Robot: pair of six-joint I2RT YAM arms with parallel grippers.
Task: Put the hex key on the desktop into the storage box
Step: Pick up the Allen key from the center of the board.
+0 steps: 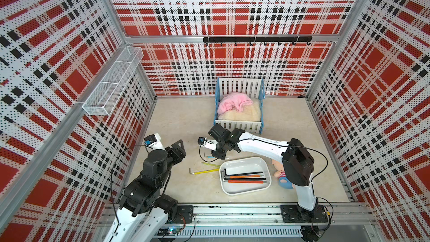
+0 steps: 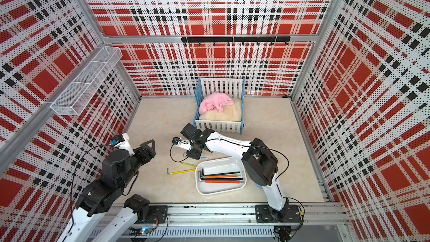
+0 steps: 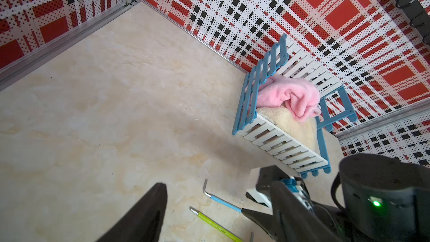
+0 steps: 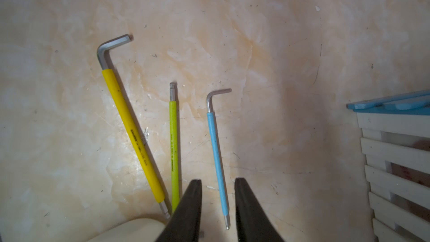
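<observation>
In both top views the right claw [image 1: 218,155] hung low over the desktop [image 1: 186,117], just beyond the box [image 1: 223,189], which already held four keys [image 1: 244,178]. Only a short stretch of the blue key [image 1: 209,157] showed beside it. The yellow key [image 1: 204,171] and lime key [image 1: 209,164] lay just beside the box. The left claw [image 1: 178,146] hung well apart from them all. Its wrist view showed its jaws wide apart on nothing, and the blue key [image 3: 223,202] lying flat with its straight end at the right claw's dark fingertip. In the right wrist view the right claw [image 4: 218,179] stood narrowly open astride the blue key [image 4: 215,147], touching nothing, near its straight tip and far from the bend. Closing there would likely let the long end droop and swing, so it could catch the box rim. So thin a key on a hard surface might also slip from the pads. The finger [image 4: 190,206] nearest the lime key [image 4: 174,147] could knock it.
</observation>
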